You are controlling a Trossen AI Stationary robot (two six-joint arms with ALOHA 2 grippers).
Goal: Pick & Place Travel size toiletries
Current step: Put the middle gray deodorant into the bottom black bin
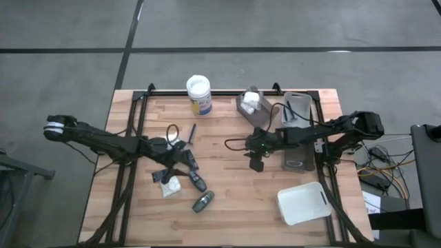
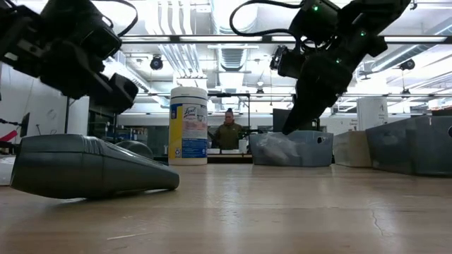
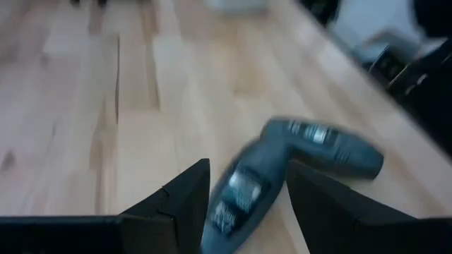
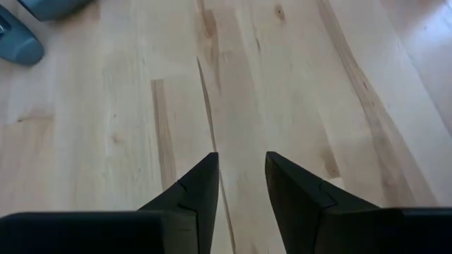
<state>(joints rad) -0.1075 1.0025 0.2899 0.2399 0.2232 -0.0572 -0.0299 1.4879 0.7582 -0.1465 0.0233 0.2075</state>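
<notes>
The toiletries lie scattered on the worktop (image 1: 227, 200) toward its left-front area: a white packet (image 1: 170, 184), dark sticks, and several dark grey oval tubes, one (image 1: 202, 201) lying apart nearest the front edge. The left end effector (image 3: 244, 194) hangs tilted, well above this cluster, with its fingers spread, a grey tube (image 3: 240, 194) lying on the table beyond them, not yet pinched; a second tube (image 3: 325, 144) lies touching it at an angle. The right end effector (image 4: 240, 185) hovers over bare wood near mid-worktop, fingers apart with a narrow gap and nothing between them. Judgement: the tubes look light, rigid-shelled and smooth, tapering to one end, so likely to squirt out of a grip near the taper; hold across the broad middle of the body. The packet looks soft and compressible, tolerant of a firm pinch. The sticks are thin and lie flat, demanding a low, precise closure.
</notes>
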